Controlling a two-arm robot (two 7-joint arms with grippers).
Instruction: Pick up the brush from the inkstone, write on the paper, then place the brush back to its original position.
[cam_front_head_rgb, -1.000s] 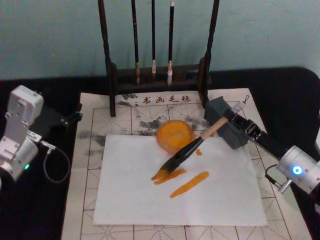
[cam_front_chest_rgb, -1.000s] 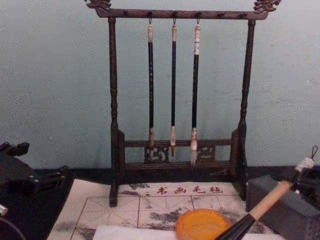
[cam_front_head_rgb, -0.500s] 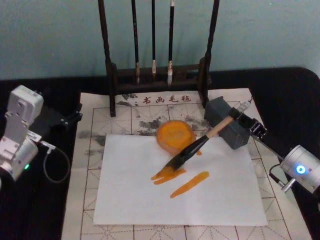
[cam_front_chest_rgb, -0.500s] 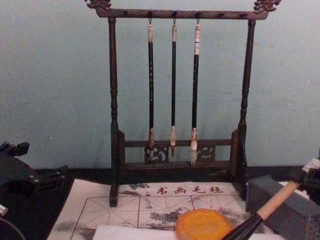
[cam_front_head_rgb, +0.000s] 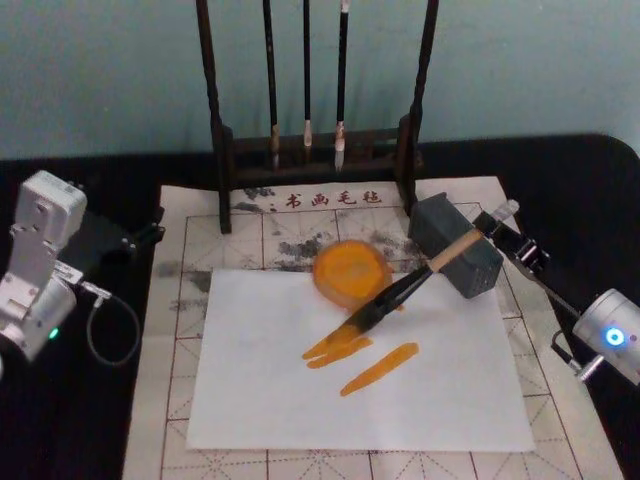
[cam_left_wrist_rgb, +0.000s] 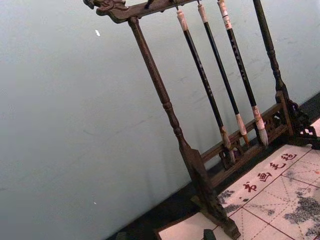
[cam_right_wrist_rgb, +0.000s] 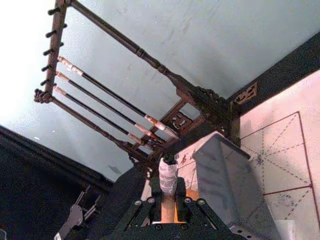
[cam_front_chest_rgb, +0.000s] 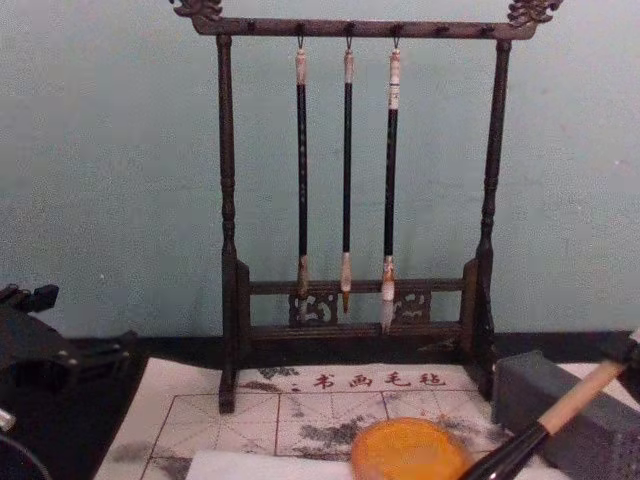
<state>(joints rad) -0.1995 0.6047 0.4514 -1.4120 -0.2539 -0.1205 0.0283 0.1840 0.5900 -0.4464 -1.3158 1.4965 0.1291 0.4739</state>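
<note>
- Since the earlier frames, our right end effector (cam_front_head_rgb: 497, 232) has drawn back toward the right, dragging the brush (cam_front_head_rgb: 405, 288) up the paper (cam_front_head_rgb: 260, 390)
- We see it pinching the tan handle near its top
- Handle crosses the grey block (cam_front_head_rgb: 455, 262); bristles lie just beside the orange dish (cam_front_head_rgb: 348, 270), tip at the upper orange stroke (cam_front_head_rgb: 335, 350)
- Left end effector (cam_front_head_rgb: 148, 234) sits parked beside the mat (cam_front_head_rgb: 190, 330)

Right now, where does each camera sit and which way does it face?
Head: above, facing down on the plain white paper; left gripper, right gripper flank it.
Chest: low, facing forward at the dark wooden brush rack.
Left wrist: toward the rack.
Right wrist: past right gripper clamping the tan-handled brush.
All share the rack.
</note>
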